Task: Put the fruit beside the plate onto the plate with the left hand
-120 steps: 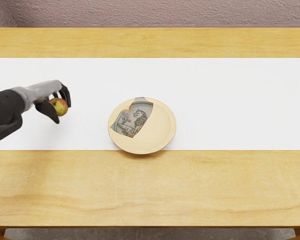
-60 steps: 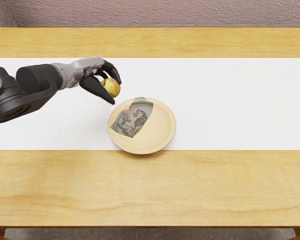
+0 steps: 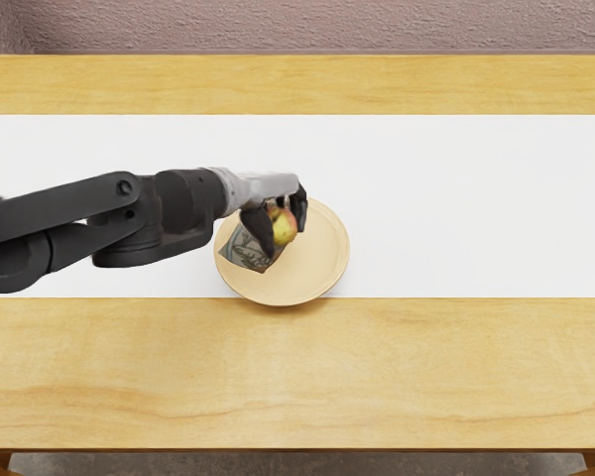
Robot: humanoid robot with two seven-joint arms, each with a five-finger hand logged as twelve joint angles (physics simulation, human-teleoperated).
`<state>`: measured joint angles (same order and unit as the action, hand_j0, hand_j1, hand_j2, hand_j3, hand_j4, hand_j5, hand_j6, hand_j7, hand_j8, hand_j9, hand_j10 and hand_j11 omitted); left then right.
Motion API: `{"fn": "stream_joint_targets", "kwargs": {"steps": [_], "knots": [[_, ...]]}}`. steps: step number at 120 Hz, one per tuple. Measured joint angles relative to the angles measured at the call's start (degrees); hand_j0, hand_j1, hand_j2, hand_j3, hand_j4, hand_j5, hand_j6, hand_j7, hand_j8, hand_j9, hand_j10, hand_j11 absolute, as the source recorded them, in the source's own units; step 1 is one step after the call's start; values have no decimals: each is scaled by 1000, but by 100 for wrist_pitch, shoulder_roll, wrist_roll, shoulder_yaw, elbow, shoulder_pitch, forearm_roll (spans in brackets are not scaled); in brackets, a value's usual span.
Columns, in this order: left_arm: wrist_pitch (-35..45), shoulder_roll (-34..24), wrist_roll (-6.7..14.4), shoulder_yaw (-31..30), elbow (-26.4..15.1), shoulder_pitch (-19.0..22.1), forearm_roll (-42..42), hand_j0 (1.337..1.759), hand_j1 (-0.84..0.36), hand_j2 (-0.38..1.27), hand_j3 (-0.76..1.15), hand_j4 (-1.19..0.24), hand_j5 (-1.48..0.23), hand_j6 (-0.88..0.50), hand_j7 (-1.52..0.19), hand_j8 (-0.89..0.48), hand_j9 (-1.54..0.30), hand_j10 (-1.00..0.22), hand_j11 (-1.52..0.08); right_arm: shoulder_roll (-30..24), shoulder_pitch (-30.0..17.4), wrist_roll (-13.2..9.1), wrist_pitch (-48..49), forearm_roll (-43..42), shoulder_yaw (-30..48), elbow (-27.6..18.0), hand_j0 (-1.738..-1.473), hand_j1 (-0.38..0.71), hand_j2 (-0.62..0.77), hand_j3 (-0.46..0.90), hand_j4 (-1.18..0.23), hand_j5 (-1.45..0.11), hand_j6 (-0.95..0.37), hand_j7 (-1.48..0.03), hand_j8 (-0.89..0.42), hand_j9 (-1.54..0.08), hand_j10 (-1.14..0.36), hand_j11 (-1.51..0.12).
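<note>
reaching in from the left edge of the head view, the left arm lies low across the scene, dark grey and black, with its thick joints over the left part of the white strip. at its end the left robot hand is over the plate, above the upper left part of it. the robot hand is closed around the apple: the black fingers curl down on the left side of the fruit and another dark finger is at its right side, so the apple sits between them. only a part of the apple shows, yellow with some red. the apple is inside the outline of the plate, a little above the middle, but it is not possible to tell if it touches the plate surface or is held just above it.

the plate is round and pale yellow, and it lies on the white strip with its lower rim near the strip's lower edge. on its left half there is a printed picture in grey and blue, partly covered by the robot hand. the white strip runs from left to right over the wooden counter, with bare wood above and below it. behind the counter a brownish wall shows at the top.
</note>
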<state>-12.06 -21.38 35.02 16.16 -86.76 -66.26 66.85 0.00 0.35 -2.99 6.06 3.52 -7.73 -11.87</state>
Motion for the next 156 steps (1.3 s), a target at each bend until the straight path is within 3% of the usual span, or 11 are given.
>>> {"fn": "stream_joint_targets", "kwargs": {"steps": [15, 28, 68, 74, 85, 96, 112, 126, 139, 156], "knots": [[-54, 125, -2, -211, 140, 74, 531, 1653, -339, 321, 0, -641, -1056, -346, -1044, -351, -1045, -758, -1048, 0, 0, 0, 0, 0, 0, 0, -1658, -333, -3, 0, -13, -17, -13, -17, -13, -17, -13, -17], [-49, 134, -3, -288, 241, 96, 808, 1653, -348, 364, 0, -646, -1052, -350, -1043, -352, -1045, -758, -1051, 0, 0, 0, 0, 0, 0, 0, -1658, -333, -3, 0, -13, -17, -13, -17, -13, -17, -13, -17], [-25, 213, -2, -416, 354, 333, 974, 1651, -296, 262, 0, -685, -1001, -385, -1008, -378, -1013, -780, -1022, 0, 0, 0, 0, 0, 0, -1, -1658, -333, -3, 0, -13, -17, -13, -17, -13, -17, -13, -17], [-2, 205, -2, -413, 357, 329, 972, 1653, -254, 224, 0, -625, -893, -382, -899, -376, -902, -705, -909, 0, 0, 0, 0, 0, 0, -1, -1658, -333, -3, 0, -13, -17, -13, -17, -13, -17, -13, -17], [35, 213, -2, -391, 360, 308, 942, 1655, -50, 147, 0, -412, -586, -256, -590, -253, -592, -462, -596, 0, 0, 0, 0, 0, 0, -1, -1658, -333, -3, 0, -13, -17, -13, -17, -13, -17, -13, -17], [51, 192, -2, -371, 361, 272, 849, 1656, 93, 95, 0, -265, -377, -167, -379, -164, -380, -298, -383, 0, 0, 0, 0, 0, 0, -1, -1658, -333, -3, 0, -13, -17, -13, -17, -13, -17, -13, -17], [41, 99, -2, -213, 362, 144, 99, 1657, 214, 50, 0, -141, -199, -90, -200, -89, -201, -158, -202, 0, 0, 0, 0, 0, 0, 0, -1658, -333, -3, 0, -13, -17, -13, -17, -13, -17, -13, -17], [-24, -137, -2, 8, 362, -147, -1154, 1657, 271, 29, 0, -82, -114, -54, -115, -53, -115, -91, -116, 0, 0, 0, 0, 0, 0, -1, -1658, -333, -3, 0, -13, -17, -13, -17, -13, -17, -13, -17], [-563, -723, -2, 549, 361, -38, -2645, 1658, 303, 18, 0, -49, -68, -33, -68, -32, -68, -55, -69, 0, 0, 0, 0, 0, 0, 0, -1658, -333, -3, 0, -13, -17, -13, -17, -13, -17, -13, -17], [-1435, -1263, -2, 1216, 363, 132, -3979, 1658, 326, 9, 0, -26, -34, -18, -34, -17, -34, -28, -34, 0, 0, 0, 0, 0, 0, -2, -1658, -333, -3, 0, -13, -17, -13, -17, -13, -17, -13, -17]]}}
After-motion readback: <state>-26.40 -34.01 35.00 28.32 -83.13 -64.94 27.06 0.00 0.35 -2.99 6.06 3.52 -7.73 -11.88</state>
